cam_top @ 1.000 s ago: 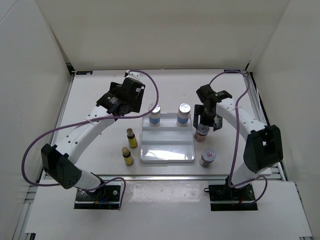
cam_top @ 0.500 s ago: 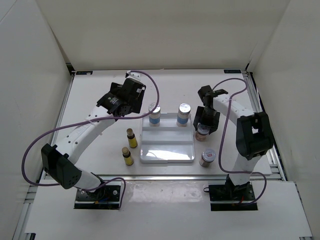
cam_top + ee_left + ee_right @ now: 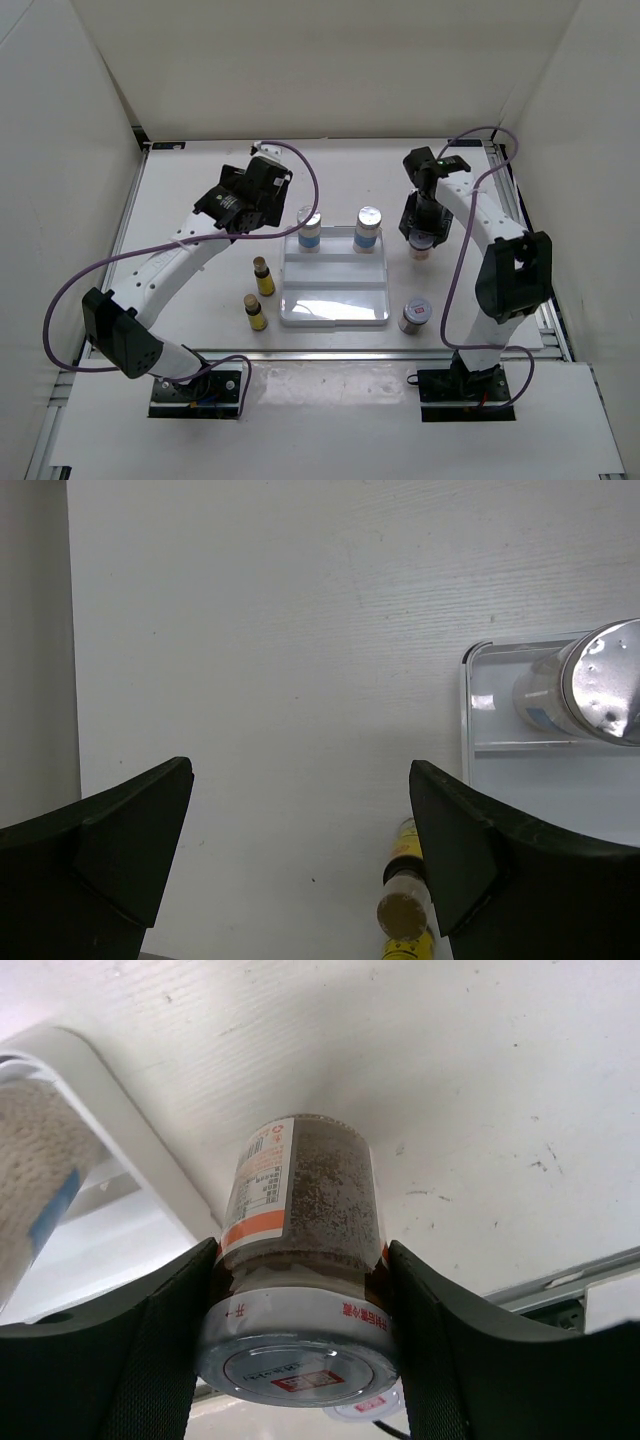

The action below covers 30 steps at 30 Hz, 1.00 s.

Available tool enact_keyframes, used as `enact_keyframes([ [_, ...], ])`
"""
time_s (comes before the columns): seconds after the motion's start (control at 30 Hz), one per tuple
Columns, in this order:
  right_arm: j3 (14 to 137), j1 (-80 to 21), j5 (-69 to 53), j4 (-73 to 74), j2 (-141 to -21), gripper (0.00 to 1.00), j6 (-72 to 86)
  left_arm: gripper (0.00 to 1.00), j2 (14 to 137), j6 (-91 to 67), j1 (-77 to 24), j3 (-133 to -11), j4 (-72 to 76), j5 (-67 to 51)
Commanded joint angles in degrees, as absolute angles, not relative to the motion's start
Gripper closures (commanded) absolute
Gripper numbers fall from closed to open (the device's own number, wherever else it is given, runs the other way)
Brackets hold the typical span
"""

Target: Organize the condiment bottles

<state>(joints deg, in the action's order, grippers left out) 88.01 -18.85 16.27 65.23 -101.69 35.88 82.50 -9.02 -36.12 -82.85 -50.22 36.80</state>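
Right end effector [image 3: 298, 1305] pinches one of two red-label jars [image 3: 300, 1195]; left end effector [image 3: 300, 785] spread.

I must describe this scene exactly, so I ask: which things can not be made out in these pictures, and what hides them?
- Top view: the red-label jar is partly hidden under the right pincer that grips it.
- Right wrist view: its label print is too small to read.
- Left wrist view: the blue-label jar is cut by the right edge; the yellow bottles are partly behind the left pincer and cut by the bottom edge.
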Motion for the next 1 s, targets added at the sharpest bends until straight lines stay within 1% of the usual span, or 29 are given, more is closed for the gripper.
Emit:
enact_keyframes([
  [0.0, 91.3, -18.7, 12.3, 69.9, -95.5, 1.0, 38.0, 0.0, 79.2, -9.9, -36.7, -82.4, -50.5, 38.1],
  [0.17, 89.6, -18.1, -0.9, 67.4, -94.2, 1.0, 42.7, 0.0, 79.7, -9.9, -36.7, -82.4, -50.5, 37.5],
  [0.37, 90.1, -17.6, -6.9, 67.4, -94.2, 1.0, 52.5, 0.0, 79.7, -10.5, -36.7, -82.4, -51.1, 36.4],
  [0.53, 85.8, -18.7, -9.8, 63.7, -95.4, 1.0, 63.7, 0.0, 79.2, -11.3, -37.4, -82.4, -51.6, 36.5],
  [0.67, 83.7, -21.2, -8.6, 62.6, -95.9, 1.0, 68.2, 0.0, 78.1, -10.7, -40.9, -81.7, -51.6, 38.8],
  [0.8, 82.5, -23.7, -8.1, 62.6, -97.2, 1.0, 70.0, 0.0, 77.1, -10.2, -45.2, -81.2, -52.1, 41.7],
  [0.97, 82.0, -25.0, -8.8, 61.3, -99.8, 1.0, 70.6, 0.0, 75.9, -10.7, -46.5, -80.1, -52.1, 42.8],
])
